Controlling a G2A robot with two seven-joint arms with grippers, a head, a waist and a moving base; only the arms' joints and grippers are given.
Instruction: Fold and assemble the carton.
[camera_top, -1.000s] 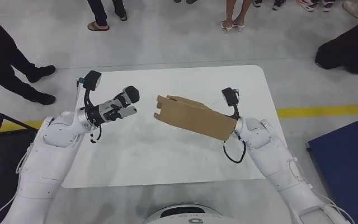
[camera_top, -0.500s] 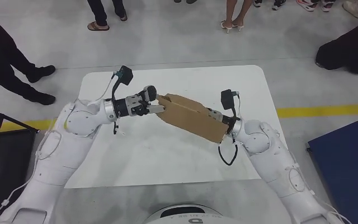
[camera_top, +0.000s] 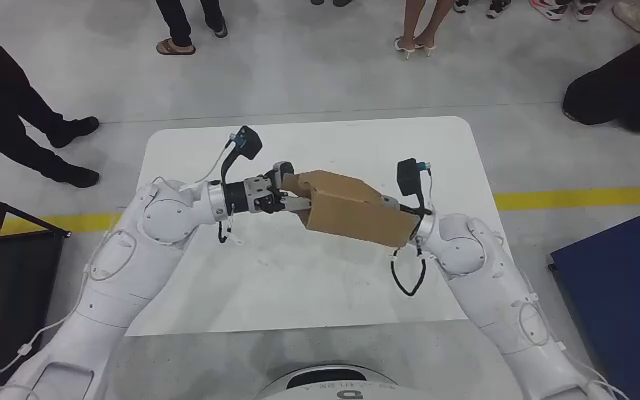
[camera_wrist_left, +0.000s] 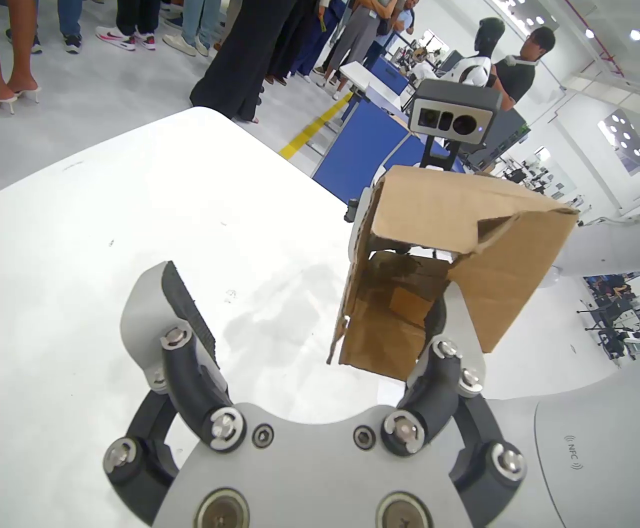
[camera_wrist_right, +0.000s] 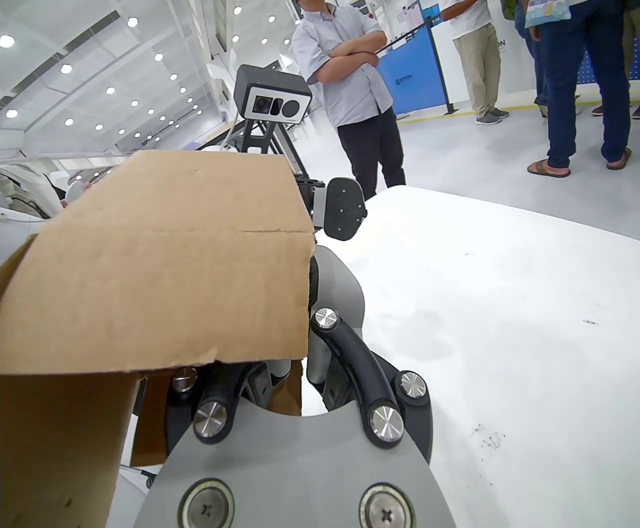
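Left arm swings right in! A second ago its claw sat out toward 9 o'clock, well apart from the box, and now it is up against the open end of the carton (camera_top: 355, 208). The carton itself has hardly shifted in that time, with the right arm on the same end throughout.

So, the brown corrugated carton sits just past the middle of the white table (camera_top: 300, 285), a touch toward 1 o'clock. It lies slantwise, one end pointing to 10 o'clock and the other to 4 o'clock, and it looks lifted off the surface.

The left claw (camera_wrist_left: 305, 290) is at the 10 o'clock end, spread wide and gripping nothing. One finger (camera_wrist_left: 175, 310) hangs free over bare table. The other finger (camera_wrist_left: 457, 335) is tucked into the carton's mouth, pressed against the inside of a side flap (camera_wrist_left: 515, 275) that stands out from the opening. The inside of the box is visible from the left wrist, hollow and dark.

Over at the 4 o'clock end, the right claw (camera_wrist_right: 310, 280) is clamped onto the carton's edge. One grey finger shows beside the cardboard, its partner hidden beneath the panel.
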